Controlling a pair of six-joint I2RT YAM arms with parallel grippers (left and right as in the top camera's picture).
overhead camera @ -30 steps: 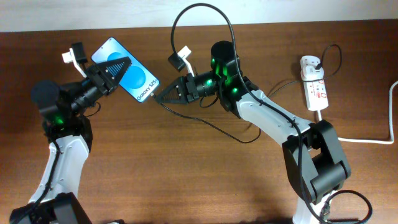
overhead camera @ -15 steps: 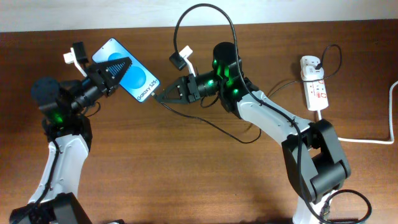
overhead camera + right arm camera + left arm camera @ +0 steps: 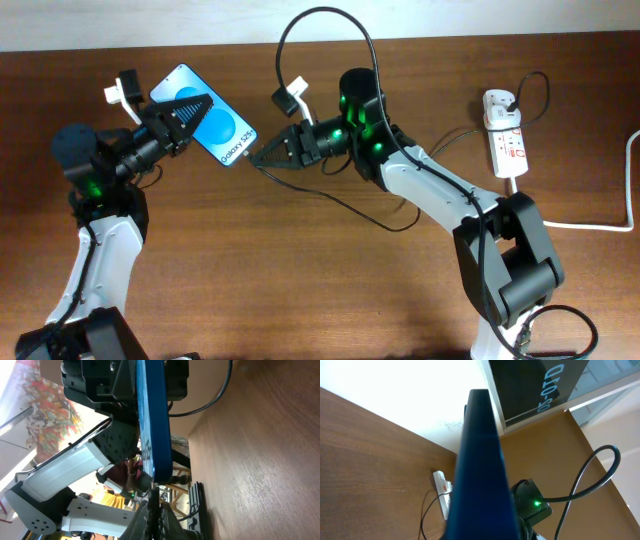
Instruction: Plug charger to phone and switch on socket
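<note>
Black-fingered and closed tight, the left gripper (image 3: 186,108) held the phone (image 3: 218,128) by its upper part, its dark fingers lying across the bright blue screen. The white strip reading "Galaxy S25" showed at the phone's lower end, which pointed toward the right gripper (image 3: 258,157). In the left wrist view the phone (image 3: 480,470) ran edge-on up the middle of the picture, raised above the wooden table (image 3: 365,460). The right gripper was closed as well, pinching the plug tip (image 3: 152,491) of the charger (image 3: 345,203) and aiming it at the phone's lower edge. In the right wrist view that tip met the bottom edge of the phone (image 3: 150,420), but whether it sat in the port could not be told. From this gripper the thin black cable trailed across the table beneath the right arm, curved back and ran up to the white adapter (image 3: 499,101), which sat plugged into the end of the socket (image 3: 508,145) farther from the robot. The socket lay near the table's right side, well apart from the phone, with red marks on its face; how its switch stood could not be made out. A thick white cord (image 3: 590,226) led from the socket's nearer end toward the right edge.
</note>
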